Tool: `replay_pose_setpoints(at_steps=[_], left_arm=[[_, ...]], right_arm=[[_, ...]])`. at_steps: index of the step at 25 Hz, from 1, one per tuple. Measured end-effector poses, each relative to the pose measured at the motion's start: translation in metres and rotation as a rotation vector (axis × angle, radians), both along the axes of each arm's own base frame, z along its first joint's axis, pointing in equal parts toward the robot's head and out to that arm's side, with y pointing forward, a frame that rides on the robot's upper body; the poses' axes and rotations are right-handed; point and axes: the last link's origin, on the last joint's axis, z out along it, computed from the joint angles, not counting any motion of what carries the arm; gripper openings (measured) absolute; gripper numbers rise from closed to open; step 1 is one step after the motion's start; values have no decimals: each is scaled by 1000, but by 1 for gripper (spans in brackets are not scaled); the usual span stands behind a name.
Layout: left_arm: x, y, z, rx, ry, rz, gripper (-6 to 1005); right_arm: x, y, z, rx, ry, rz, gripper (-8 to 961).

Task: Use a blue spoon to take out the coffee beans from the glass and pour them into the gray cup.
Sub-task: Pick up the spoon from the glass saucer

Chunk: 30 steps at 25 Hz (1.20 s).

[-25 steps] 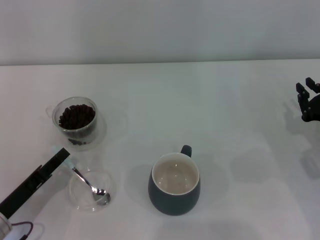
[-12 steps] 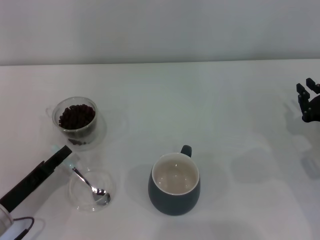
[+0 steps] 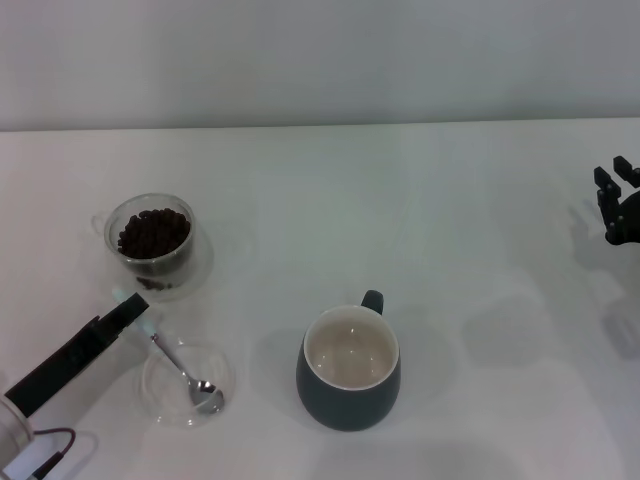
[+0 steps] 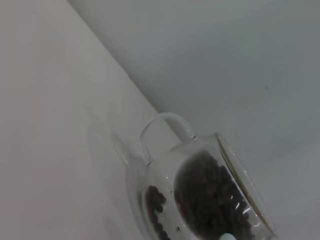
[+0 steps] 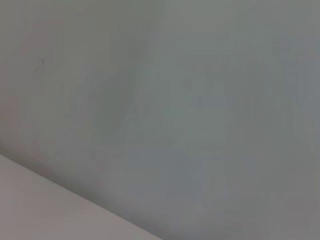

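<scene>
Now left claw [image 3: 133, 305] on blue spoon [image 3: 185, 372].

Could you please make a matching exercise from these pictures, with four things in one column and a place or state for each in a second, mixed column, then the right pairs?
Things
1. gray cup
2. glass
3. blue spoon
4. right gripper

Places or states
A. lies with its bowl in the clear saucer
B. holds the coffee beans
C. at the table's far right edge, away from every vessel
D. empty, cream-white inside, handle pointing away from the robot

Right pairs: 1-D, 2-B, 3-A, 4-C
</scene>
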Motion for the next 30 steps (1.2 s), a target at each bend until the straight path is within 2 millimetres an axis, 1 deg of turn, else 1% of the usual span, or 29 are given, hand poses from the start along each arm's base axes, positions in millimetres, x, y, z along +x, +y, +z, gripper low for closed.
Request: replay_pose_setpoints(at_steps=[5, 12, 21, 24, 26, 30], left_arm=[[-1, -1, 0, 8, -4, 9, 134], [0, -1, -1, 9, -1, 2, 125], [4, -5, 1, 33, -16, -31, 123], [1, -10, 9, 75, -36, -30, 123], [-2, -16, 17, 116, -46, -38, 123], [-3, -21, 26, 159, -58, -60, 124]], right_arm=[[0, 0, 0, 0, -1, 0, 244], [0, 1, 2, 1, -5, 3, 246], [-1, 3, 4, 3, -10, 8, 248], [-1, 3, 4, 3, -10, 8, 248], [0, 3, 4, 3, -11, 7, 249], [0, 2, 4, 3, -11, 5, 249]])
